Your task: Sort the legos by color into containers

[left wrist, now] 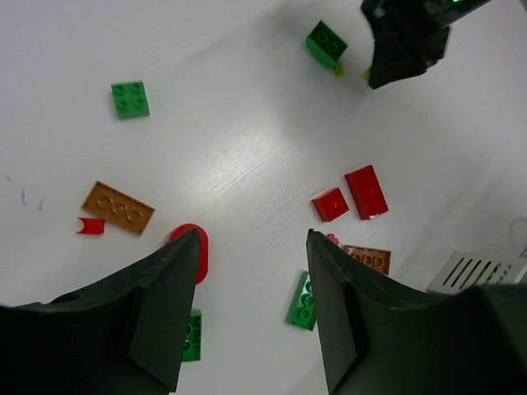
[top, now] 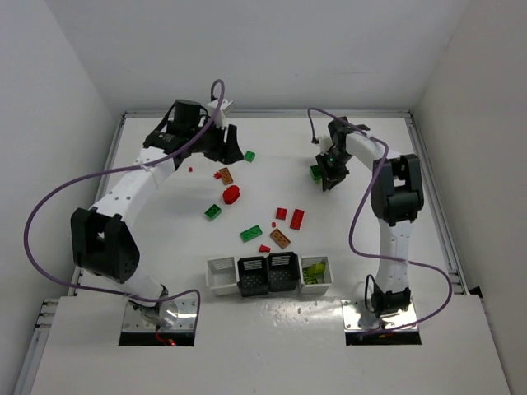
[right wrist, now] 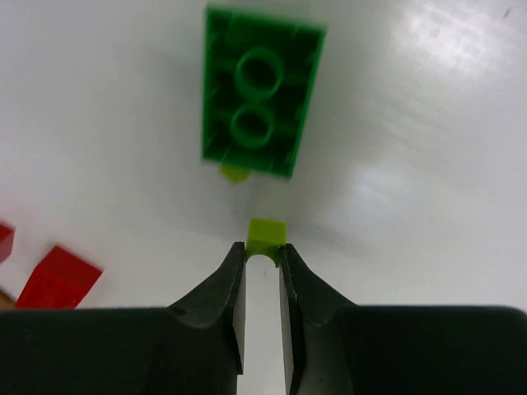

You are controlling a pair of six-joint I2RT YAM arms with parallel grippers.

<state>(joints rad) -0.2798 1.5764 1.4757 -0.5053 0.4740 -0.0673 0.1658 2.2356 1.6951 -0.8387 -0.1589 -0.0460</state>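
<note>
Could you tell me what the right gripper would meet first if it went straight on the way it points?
The right gripper holds a small lime piece at its tips. Straight ahead, the bare table top comes next; the upside-down green brick is off to the side.

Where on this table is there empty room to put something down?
Bare: the near strip between the containers and arm bases, and the far edge between the left gripper and right gripper. Crowded: the middle, where legos lie scattered.
</note>
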